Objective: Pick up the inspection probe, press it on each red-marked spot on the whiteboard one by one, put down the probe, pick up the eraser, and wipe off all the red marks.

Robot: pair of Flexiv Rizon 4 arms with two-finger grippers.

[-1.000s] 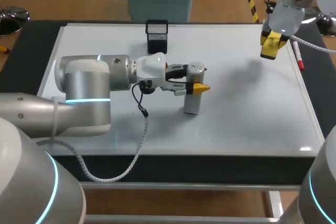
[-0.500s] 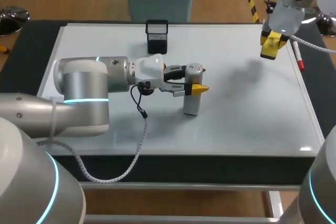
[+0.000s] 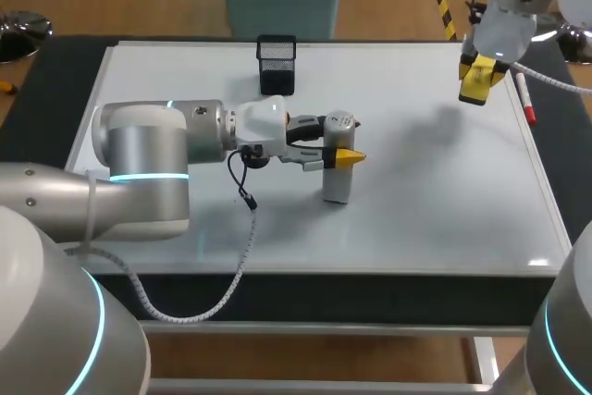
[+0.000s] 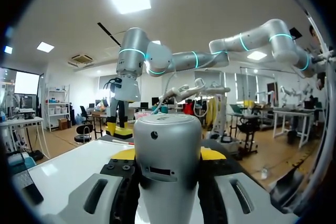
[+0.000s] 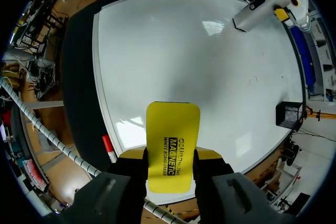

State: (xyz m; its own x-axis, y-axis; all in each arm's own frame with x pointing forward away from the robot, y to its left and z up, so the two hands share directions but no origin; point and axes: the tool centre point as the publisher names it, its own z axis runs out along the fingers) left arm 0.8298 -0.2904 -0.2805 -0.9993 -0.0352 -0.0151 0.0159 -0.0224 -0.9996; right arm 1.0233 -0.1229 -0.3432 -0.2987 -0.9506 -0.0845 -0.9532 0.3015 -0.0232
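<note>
In the middle of the frame, the left gripper (image 3: 340,152) squeezes the probe (image 3: 338,182), which stands on the whiteboard (image 3: 435,201). I think it should let go slowly so nothing tips. Upper right, the right gripper (image 3: 479,76) grips the yellow eraser (image 5: 172,142).

The whiteboard (image 3: 444,191) is showing a smooth, glossy white face and is reflecting soft glare. I am reading the inspection probe (image 4: 168,156) as a smooth, matt silver-grey shell; metal or plastic undetermined. The eraser (image 5: 171,145) is presenting a smooth yellow plastic back. The pen holder (image 3: 276,64) is appearing as black mesh. The left arm (image 3: 148,150) housing is showing satin silver.
</note>
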